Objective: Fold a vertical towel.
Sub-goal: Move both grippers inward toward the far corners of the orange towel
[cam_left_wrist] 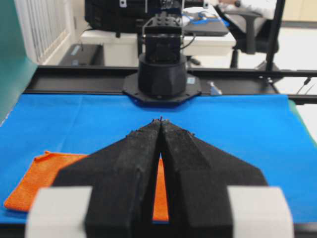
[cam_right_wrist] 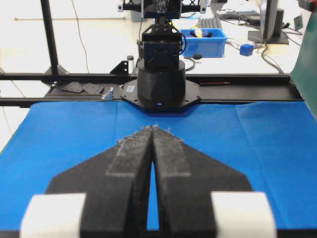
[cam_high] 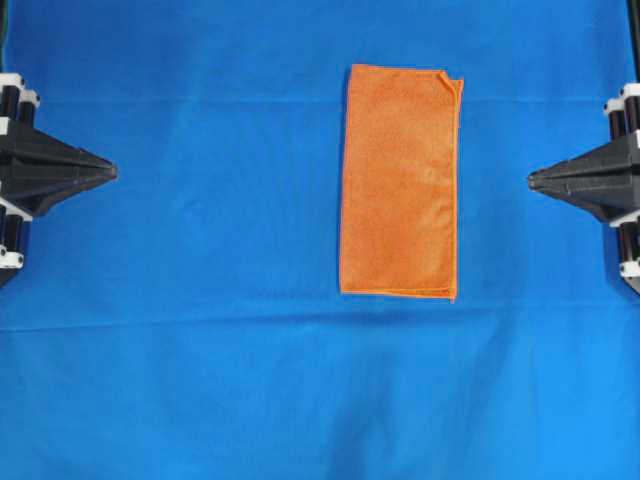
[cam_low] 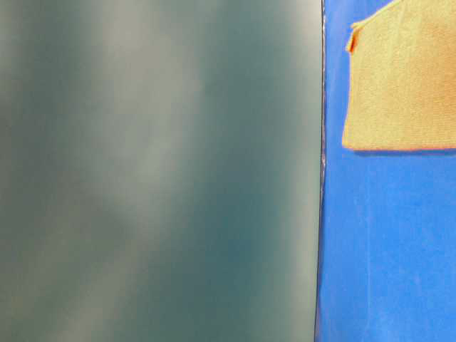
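The orange towel (cam_high: 400, 182) lies flat on the blue sheet as a tall, narrow rectangle, right of centre, with a small crooked corner at its top right. It shows again in the table-level view as the towel (cam_low: 402, 78) at the upper right, and in the left wrist view as the towel (cam_left_wrist: 47, 181) low on the left, partly behind the fingers. My left gripper (cam_high: 112, 172) rests at the left edge, shut and holding nothing, far from the towel; its tips meet at the left gripper (cam_left_wrist: 161, 121). At the right edge my right gripper (cam_high: 532, 180) is shut with nothing in it, a short way from the towel; its tips touch at the right gripper (cam_right_wrist: 151, 128).
A large blue sheet (cam_high: 200, 350) covers the whole table. A blurred grey-green panel (cam_low: 157, 171) fills most of the table-level view. Each wrist view shows the opposite arm's black base (cam_left_wrist: 162, 74), (cam_right_wrist: 161, 82) at the sheet's far edge, with a black rail behind.
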